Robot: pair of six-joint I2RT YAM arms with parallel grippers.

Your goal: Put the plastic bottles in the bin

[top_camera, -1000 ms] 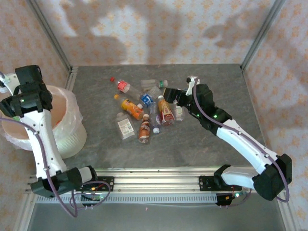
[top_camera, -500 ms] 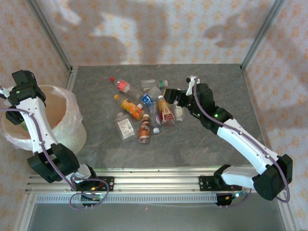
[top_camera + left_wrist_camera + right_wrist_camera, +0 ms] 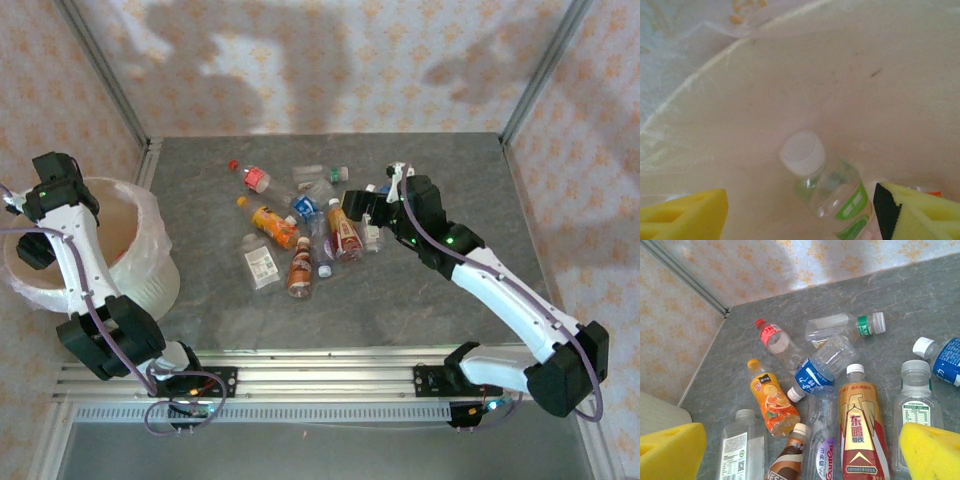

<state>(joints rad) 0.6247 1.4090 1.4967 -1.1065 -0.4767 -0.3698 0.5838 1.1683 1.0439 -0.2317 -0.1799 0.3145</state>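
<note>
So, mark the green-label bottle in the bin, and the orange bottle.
green-label bottle (image 3: 830, 192): left wrist view, clear body beside the label.
orange bottle (image 3: 774, 405): right wrist view, middle of its label.

Top camera: high up at near side, looks down on whole tabletop. Left wrist camera: very near, looks down into bin. Right wrist camera: low, close over pile of plastic bottles, faces far wall. Top view shares bin with left, bottles with right.
</note>
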